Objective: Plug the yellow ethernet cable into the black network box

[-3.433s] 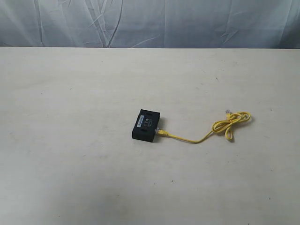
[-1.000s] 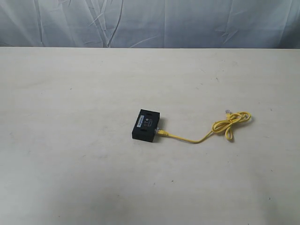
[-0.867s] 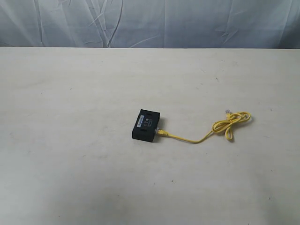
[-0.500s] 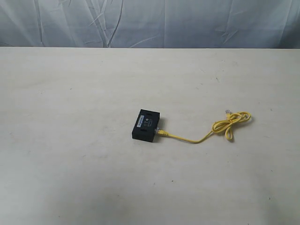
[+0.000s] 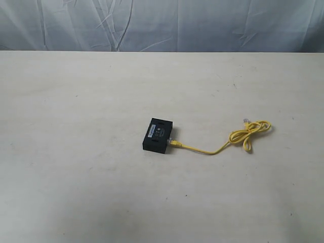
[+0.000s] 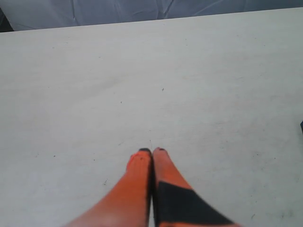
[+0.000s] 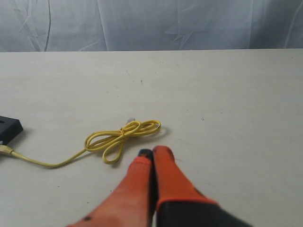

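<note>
The black network box (image 5: 158, 135) lies flat near the middle of the table, pale label up. The yellow ethernet cable (image 5: 212, 150) runs from the box's right side, where one plug (image 5: 173, 144) sits against it, out to a bundled loop (image 5: 250, 132) with a free clear plug (image 5: 245, 120). Neither arm shows in the exterior view. My right gripper (image 7: 152, 152) is shut and empty, just short of the cable's loop (image 7: 120, 135); a corner of the box (image 7: 9, 128) shows at that view's edge. My left gripper (image 6: 152, 151) is shut over bare table.
The pale table (image 5: 76, 152) ends at a far edge against a wrinkled grey-blue cloth backdrop (image 5: 162, 25). A dark sliver (image 6: 301, 126) shows at the edge of the left wrist view.
</note>
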